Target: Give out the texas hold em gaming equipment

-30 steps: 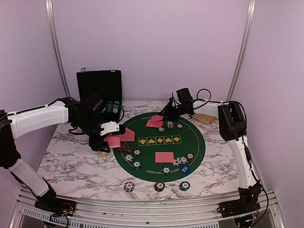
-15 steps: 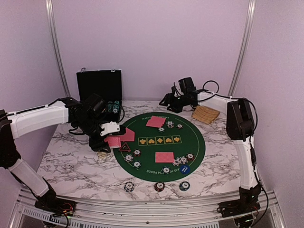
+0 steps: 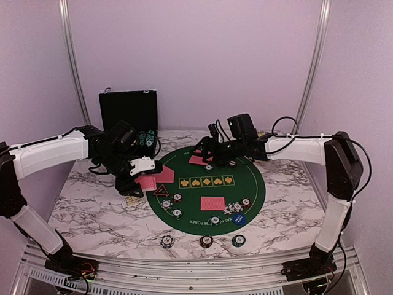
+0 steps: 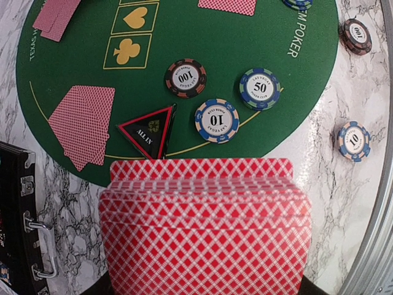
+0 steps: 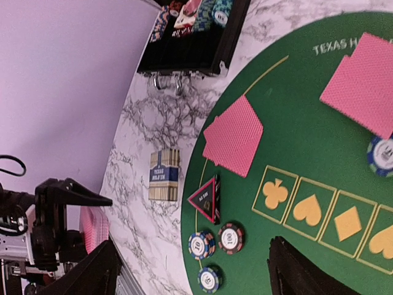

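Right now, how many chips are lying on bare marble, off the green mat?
3, in a row along the near edge of the table: left chip, middle chip, right chip. Others may be hidden.

A black hinged case (image 3: 128, 112) is pictured standing open at the back left of a marble-patterned counter (image 3: 86, 212), near a round green felt mat (image 3: 250, 177) printed with card suits. A small striped card box (image 3: 133, 200) is seen lying flat just off the mat's left edge.
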`<move>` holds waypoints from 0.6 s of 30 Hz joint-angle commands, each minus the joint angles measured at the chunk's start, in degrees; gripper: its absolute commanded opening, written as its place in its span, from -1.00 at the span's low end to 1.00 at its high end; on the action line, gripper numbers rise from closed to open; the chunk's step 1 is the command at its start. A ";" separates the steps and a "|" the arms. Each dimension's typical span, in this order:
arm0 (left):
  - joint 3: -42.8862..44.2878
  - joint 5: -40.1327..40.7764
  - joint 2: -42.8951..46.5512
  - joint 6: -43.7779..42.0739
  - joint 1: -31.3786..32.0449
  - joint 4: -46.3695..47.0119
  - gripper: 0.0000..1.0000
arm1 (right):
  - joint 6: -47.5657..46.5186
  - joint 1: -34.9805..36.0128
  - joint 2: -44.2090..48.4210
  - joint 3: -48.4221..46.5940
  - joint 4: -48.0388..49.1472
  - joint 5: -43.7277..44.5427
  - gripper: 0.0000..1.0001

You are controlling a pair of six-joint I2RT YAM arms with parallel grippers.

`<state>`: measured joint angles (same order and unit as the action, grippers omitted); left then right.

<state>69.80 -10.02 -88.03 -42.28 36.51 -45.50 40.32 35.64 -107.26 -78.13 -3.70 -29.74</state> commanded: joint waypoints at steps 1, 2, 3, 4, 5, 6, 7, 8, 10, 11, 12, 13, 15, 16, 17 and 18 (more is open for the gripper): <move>2.36 -1.16 1.74 0.88 0.31 -1.26 -0.74 | 7.13 3.71 2.63 7.17 12.35 -4.73 0.67; 2.27 -1.29 1.77 0.88 0.31 -1.26 -0.74 | 8.35 4.88 2.93 8.78 14.49 -5.03 0.67; 2.27 -1.27 1.73 0.95 0.31 -1.27 -0.74 | 10.08 6.40 2.97 10.87 16.96 -5.44 0.68; 2.33 -1.33 1.66 0.97 0.36 -1.34 -0.74 | 12.19 7.31 2.81 12.47 19.78 -6.14 0.68; 2.40 -1.37 1.56 1.04 0.36 -1.34 -0.74 | 14.54 8.25 2.39 13.80 23.34 -6.86 0.69; 2.51 -1.57 1.47 1.04 0.40 -1.35 -0.74 | 16.77 9.14 1.88 14.85 26.57 -7.50 0.69; 2.60 -1.73 1.46 1.01 0.40 -1.35 -0.74 | 18.23 9.85 1.03 15.34 29.04 -7.94 0.69; 2.64 -1.88 1.38 1.12 0.45 -1.43 -0.74 | 19.04 10.57 0.56 15.26 30.55 -7.87 0.70; 2.66 -2.03 1.30 1.21 0.56 -1.48 -0.74 | 19.30 11.77 -0.50 14.52 31.27 -7.75 0.71; 2.62 -2.12 1.24 1.21 0.57 -1.52 -0.74 | 19.74 12.20 -1.02 14.13 32.35 -7.90 0.71; 2.51 -2.11 1.22 1.24 0.65 -1.53 -0.74 | 20.31 12.64 -1.46 13.92 33.51 -8.08 0.71; 2.41 -2.04 1.20 1.24 0.71 -1.56 -0.74 | 21.09 13.08 -1.99 13.70 34.49 -8.28 0.71; 2.40 -2.30 1.20 1.37 0.75 -1.61 -0.74 | 21.75 13.90 -2.81 13.05 35.54 -8.40 0.71; 2.36 -2.49 1.19 1.47 0.75 -1.61 -0.75 | 22.00 14.23 -3.31 12.60 35.79 -8.47 0.71; 2.29 -2.61 1.19 1.50 0.73 -1.61 -0.74 | 22.41 14.54 -3.83 12.30 36.19 -8.61 0.71; 2.35 -2.72 1.21 1.48 0.83 -1.66 -0.74 | 22.89 14.76 -4.42 12.07 36.93 -8.73 0.71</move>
<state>70.50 -10.81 -88.03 -41.30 37.01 -45.56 60.12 49.32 -109.40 -63.22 27.38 -37.47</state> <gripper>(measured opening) 0.663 0.856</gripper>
